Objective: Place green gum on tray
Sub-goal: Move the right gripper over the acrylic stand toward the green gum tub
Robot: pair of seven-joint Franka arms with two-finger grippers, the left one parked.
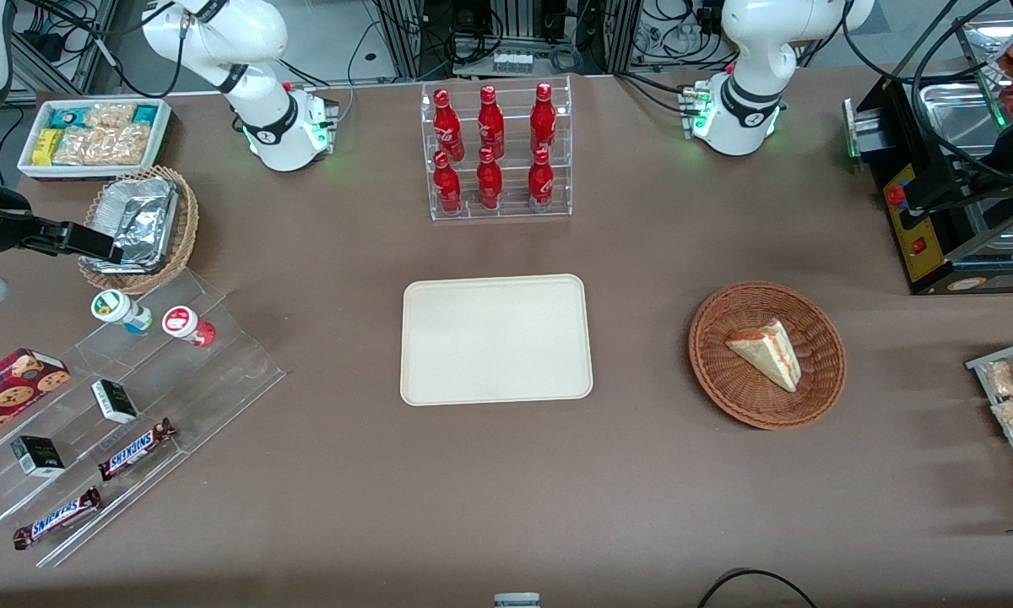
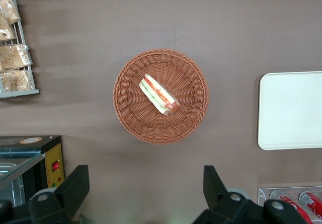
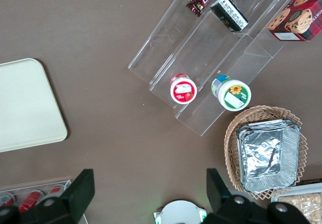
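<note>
Snickers [image 1: 56,518] fill the rack's near step; gum [image 1: 121,310] waits higher, under the open, empty gripper [image 3: 146,196]; tray [image 1: 495,339] mid-desk.

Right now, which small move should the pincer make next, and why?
Probably descend toward the green gum: the open pincer hangs above the table, apart from it, while the gum stands on the clear stepped rack beside the red-lidded canister; the tray holds nothing.

Brown table [image 1: 321,507] bearing tray [image 1: 496,339], baskets
</note>
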